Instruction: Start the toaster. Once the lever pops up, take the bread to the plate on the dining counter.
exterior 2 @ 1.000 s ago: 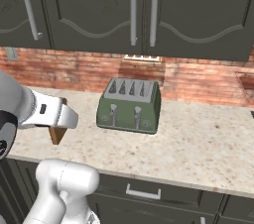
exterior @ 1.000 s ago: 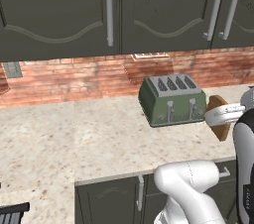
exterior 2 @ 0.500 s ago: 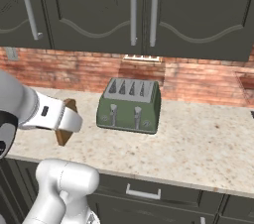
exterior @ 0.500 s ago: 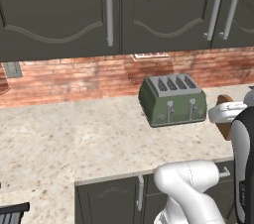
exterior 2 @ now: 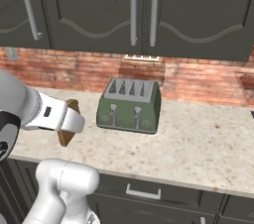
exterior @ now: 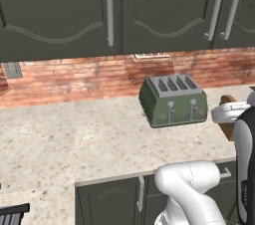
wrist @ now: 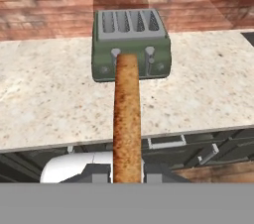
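The end effector [exterior 2: 67, 128] is clenched on the bread [wrist: 127, 119], gripping the brown slice by one end so that it juts out edge-on from between the jaws. In the hand view the slice runs up the middle of the picture as a narrow, rough brown strip, and its far end lines up in front of the toaster [wrist: 131, 44]. In the right base view the bread [exterior 2: 68, 129] shows as a brown wedge sticking out above and below the white wrist, held in the air over the near edge of the surface [exterior 2: 198, 143], to the left of the toaster [exterior 2: 130, 105] and nearer than it. In the left base view the bread [exterior: 228, 119] peeps out behind the wrist at the right edge, to the right of the toaster [exterior: 173, 99] and apart from it.

The toaster stands upright on the beige speckled surface [exterior: 99, 139], towards its far side, close to the red brick wall [exterior: 74, 77]. Its silvery top has four slots, and two pale levers sit on the side that faces the robot. The toaster's pale reflection shows in the brick just above and behind it. Dark cabinets [exterior 2: 99, 10] with long silvery handles hang over the wall, and dark drawer fronts [wrist: 198, 151] run beneath the near edge of the surface.
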Controlling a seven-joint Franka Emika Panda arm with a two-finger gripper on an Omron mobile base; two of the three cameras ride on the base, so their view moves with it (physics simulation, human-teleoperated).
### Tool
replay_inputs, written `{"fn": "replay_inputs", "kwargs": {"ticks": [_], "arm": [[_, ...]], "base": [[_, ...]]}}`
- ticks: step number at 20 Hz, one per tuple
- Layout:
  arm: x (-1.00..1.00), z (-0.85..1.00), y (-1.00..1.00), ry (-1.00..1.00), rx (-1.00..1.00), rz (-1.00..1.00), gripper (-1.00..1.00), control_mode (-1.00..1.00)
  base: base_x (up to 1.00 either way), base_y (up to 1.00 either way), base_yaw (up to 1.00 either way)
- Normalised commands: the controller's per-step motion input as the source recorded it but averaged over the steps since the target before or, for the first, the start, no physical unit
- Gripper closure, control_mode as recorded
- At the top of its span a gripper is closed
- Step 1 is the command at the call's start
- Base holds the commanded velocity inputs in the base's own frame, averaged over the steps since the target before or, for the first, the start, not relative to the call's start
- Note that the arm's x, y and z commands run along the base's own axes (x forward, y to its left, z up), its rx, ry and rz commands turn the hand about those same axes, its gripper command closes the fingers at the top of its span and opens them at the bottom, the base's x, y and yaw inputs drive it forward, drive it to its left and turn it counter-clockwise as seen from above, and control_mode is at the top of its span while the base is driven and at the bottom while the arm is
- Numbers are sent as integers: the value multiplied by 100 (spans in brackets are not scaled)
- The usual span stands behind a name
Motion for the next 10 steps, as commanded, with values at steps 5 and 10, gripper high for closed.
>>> {"fn": "replay_inputs", "kwargs": {"ticks": [5, 10], "arm": [[0, 0, 0, 0, 0, 0, 100, 100], [0, 0, 0, 0, 0, 0, 100, 100]], "base": [[-4, 0, 6], [-42, -2, 25]]}}
